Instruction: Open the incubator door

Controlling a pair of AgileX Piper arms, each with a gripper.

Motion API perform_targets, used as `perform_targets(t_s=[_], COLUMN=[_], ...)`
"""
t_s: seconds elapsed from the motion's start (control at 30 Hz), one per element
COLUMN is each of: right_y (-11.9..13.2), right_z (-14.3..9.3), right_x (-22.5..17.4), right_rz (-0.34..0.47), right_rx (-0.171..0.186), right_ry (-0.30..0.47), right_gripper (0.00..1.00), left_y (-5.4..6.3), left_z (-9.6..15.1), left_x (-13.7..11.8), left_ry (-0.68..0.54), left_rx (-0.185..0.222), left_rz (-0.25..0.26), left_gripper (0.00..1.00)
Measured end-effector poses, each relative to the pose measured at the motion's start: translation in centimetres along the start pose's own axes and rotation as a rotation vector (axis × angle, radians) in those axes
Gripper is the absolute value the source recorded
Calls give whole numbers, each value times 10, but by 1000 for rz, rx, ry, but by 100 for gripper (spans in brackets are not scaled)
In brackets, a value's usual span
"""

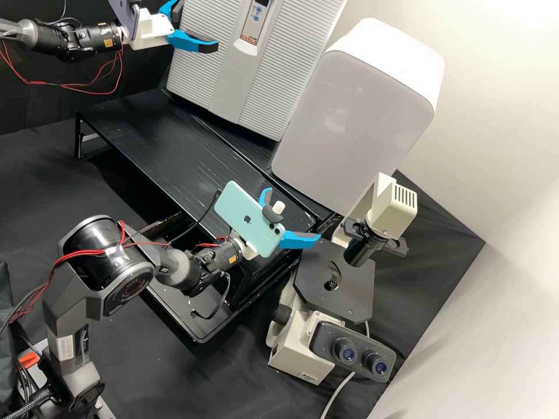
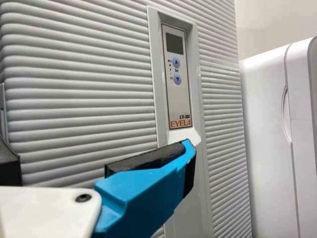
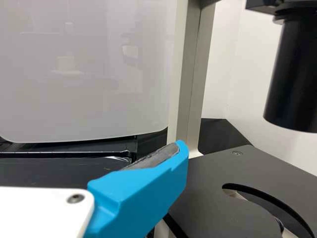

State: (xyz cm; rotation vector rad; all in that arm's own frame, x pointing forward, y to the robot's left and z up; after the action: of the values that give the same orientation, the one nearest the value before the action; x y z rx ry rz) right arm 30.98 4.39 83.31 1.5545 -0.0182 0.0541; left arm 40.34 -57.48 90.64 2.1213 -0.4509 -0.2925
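The ribbed light grey incubator [image 1: 256,58] stands at the top of the high view, its door closed as far as shown. My left gripper [image 1: 197,24] is open in front of the incubator's upper left part. In the left wrist view, my left gripper [image 2: 99,153] has its fingers spread before the ribbed door [image 2: 79,89], one overlapping the central strip below the control panel [image 2: 177,74]. My right gripper [image 1: 293,216] is open above the rack's edge near the microscope; in the right wrist view, my right gripper [image 3: 94,163] shows one blue finger, with nothing against it.
A smooth white cabinet [image 1: 355,116] stands right of the incubator. The microscope [image 1: 343,279] is beside the right gripper. A black rack [image 1: 169,139] extends below the incubator. Phones are mounted on both arms, and a cable [image 1: 204,221] hangs near the right one.
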Motion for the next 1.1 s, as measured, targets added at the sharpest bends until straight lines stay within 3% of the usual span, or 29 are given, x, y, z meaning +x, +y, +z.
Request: perform_targets(t_s=[1.1], right_y=[0], right_z=[0], right_x=[0], right_rz=[0], right_rx=[0], right_ry=[0], right_gripper=[100], left_y=[0], left_z=[3], left_x=[1], left_ry=[4], left_rx=[-27], left_rz=[11], left_gripper=[0])
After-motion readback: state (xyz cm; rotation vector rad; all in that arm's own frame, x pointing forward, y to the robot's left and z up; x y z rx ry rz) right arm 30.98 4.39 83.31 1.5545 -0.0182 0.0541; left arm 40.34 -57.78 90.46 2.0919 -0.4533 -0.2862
